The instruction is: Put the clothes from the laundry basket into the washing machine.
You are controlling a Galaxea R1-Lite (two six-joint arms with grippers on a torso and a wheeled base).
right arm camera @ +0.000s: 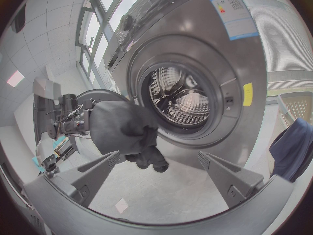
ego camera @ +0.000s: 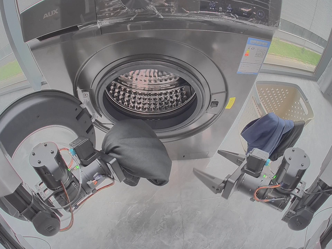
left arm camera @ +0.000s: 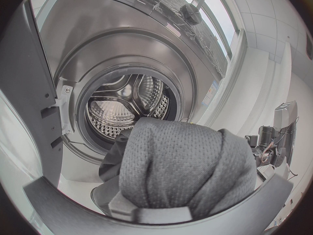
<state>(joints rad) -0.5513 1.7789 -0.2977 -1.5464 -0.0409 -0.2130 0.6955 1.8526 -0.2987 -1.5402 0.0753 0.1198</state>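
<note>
Left gripper (ego camera: 119, 170) is clamping a dark grey garment (ego camera: 138, 149) just before the washing machine (ego camera: 207, 52); right gripper (ego camera: 206, 161) is gaping wide, empty.

Silver-grey washing machine (ego camera: 221, 121) with blue-and-white label (ego camera: 254, 56) and yellow sticker (ego camera: 230, 102); chrome drum (ego camera: 148, 94), dimple-patterned. Charcoal garment (ego camera: 138, 149), finely dotted knit. Navy garment (ego camera: 266, 130). Beige laundry basket (ego camera: 283, 99), star-perforated. Mottled grey floor (ego camera: 173, 215).

Grey marbled floor (ego camera: 166, 218) spans lower frame. Window (ego camera: 304, 18) at upper right, green grass strip (ego camera: 294, 51) beyond it. Grey frame post (ego camera: 19, 45) upper left.
</note>
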